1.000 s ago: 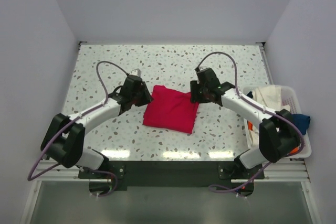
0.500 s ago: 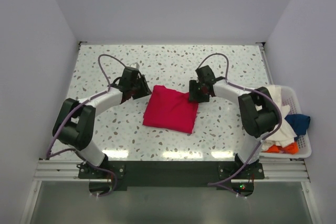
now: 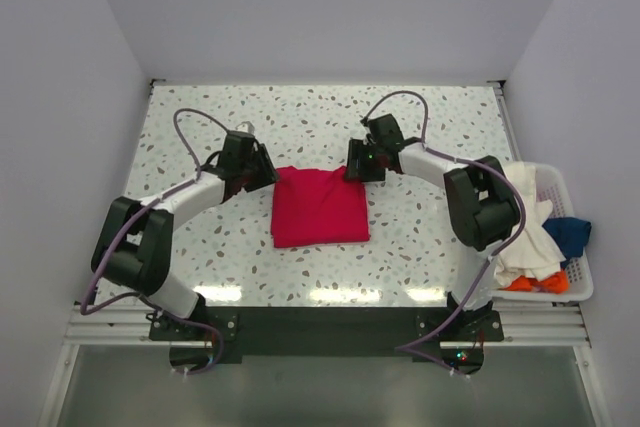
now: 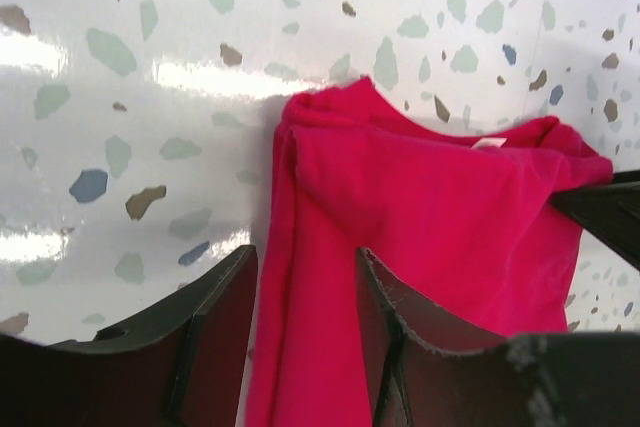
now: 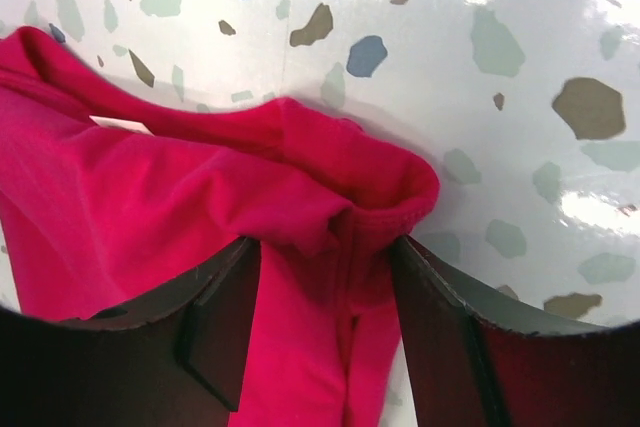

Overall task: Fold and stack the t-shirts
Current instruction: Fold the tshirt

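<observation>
Red t-shirt (image 3: 318,212) is straddled at its far corners by left pincer (image 4: 305,257), half-open, and right pincer (image 5: 325,247), hold uncertain.

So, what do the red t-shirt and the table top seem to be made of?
Red t-shirt: soft matte cloth, probably cotton knit; it creases and bunches at its edges. Table top: hard and glossy, perhaps terrazzo-look laminate or stone; speckled, with bright glare.

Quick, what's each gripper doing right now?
Left gripper: open, astride the red t-shirt's edge.
Right gripper: cloth bunched inside it; grip cannot be told.
</observation>
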Robot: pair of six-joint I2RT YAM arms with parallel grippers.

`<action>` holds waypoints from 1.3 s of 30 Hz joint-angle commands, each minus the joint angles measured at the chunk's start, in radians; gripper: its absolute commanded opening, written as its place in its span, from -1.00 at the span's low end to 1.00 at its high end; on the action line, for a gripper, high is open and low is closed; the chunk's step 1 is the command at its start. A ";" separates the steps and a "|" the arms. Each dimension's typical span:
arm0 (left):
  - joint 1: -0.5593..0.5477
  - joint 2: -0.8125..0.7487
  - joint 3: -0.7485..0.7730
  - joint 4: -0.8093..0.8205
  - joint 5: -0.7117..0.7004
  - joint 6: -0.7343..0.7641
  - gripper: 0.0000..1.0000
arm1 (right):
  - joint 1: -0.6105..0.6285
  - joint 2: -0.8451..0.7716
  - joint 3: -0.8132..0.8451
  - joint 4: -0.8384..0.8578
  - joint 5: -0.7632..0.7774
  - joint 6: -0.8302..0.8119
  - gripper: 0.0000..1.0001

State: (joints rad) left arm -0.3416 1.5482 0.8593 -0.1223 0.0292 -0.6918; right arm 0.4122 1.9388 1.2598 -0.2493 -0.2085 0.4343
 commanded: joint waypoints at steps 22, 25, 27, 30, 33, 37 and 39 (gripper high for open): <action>0.009 0.234 0.264 -0.036 -0.069 0.069 -0.15 | 0.036 -0.015 0.154 -0.100 0.176 0.003 -0.11; 0.009 0.247 0.270 -0.034 -0.063 0.066 -0.16 | 0.034 0.002 0.170 -0.117 0.182 0.004 -0.12; 0.009 0.254 0.274 -0.031 -0.058 0.064 -0.17 | 0.036 0.009 0.171 -0.120 0.184 0.006 -0.12; 0.009 0.262 0.279 -0.025 -0.049 0.060 -0.19 | 0.034 0.017 0.171 -0.111 0.169 0.011 -0.12; 0.009 0.265 0.280 -0.020 -0.043 0.058 -0.21 | 0.040 0.028 0.174 -0.110 0.164 0.017 -0.14; 0.009 0.273 0.279 -0.011 -0.035 0.055 -0.26 | 0.051 0.040 0.178 -0.114 0.169 0.026 -0.27; 0.009 0.273 0.279 -0.008 -0.034 0.052 -0.29 | 0.054 0.048 0.181 -0.117 0.172 0.027 -0.31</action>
State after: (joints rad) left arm -0.3363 1.8149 1.1015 -0.1581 -0.0124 -0.6430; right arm 0.4557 1.9743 1.4021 -0.3595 -0.0433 0.4477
